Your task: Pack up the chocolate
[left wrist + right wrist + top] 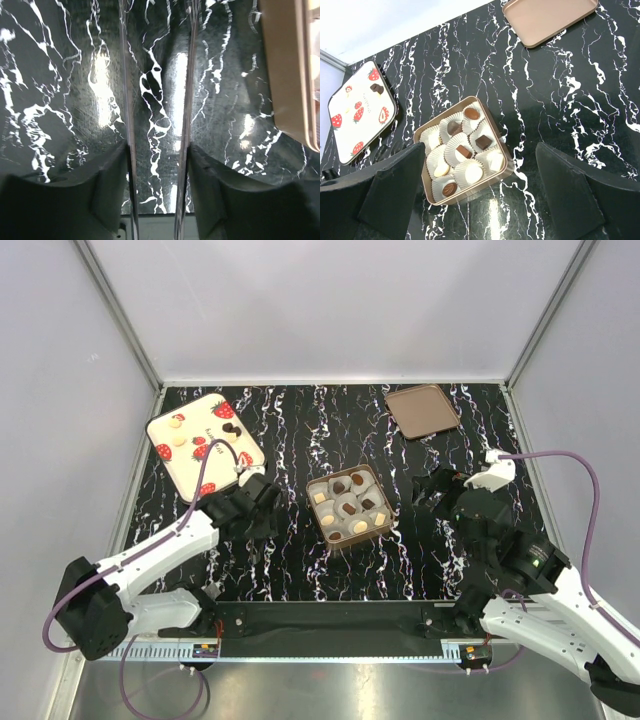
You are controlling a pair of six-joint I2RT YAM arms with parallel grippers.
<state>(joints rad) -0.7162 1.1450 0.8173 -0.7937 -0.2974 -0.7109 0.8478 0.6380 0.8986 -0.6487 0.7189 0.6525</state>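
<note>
1. Your left pincer [157, 180] hangs open and empty, low over the bench [60, 100]. It sits just on the near side of the strawberry tray [190, 472], and the box's wall shows at the right of the wrist view.
2. Your right pincer [437, 487] is spread wide and holds nothing. It is to the right of the box [475, 191] and apart from it.
3. The chocolates [230, 427] left to pack lie loose on the tray at the far left: a dark piece toward its right side, cream pieces toward its far corner.
4. More pieces already sit in the paper cups [455, 160] of the box at the bench's centre. I cannot tell whether any cup is still free.
5. The lid [423, 410] lies flat at the far right, well apart from the box.
6. Expect each piece to be very light and stiff, with a smooth shell that likely marks or cracks under a hard squeeze. On the glossy tray it may skate away when one finger touches first.
7. Take hold low, across two opposite sides, with the piece centred between the fingers. Close only until it is held. The rounded pieces will probably tend to squirt out, so square up on them first.
8. The cups look like thin pleated paper, so lower a piece straight down to avoid folding a wall under it.
</note>
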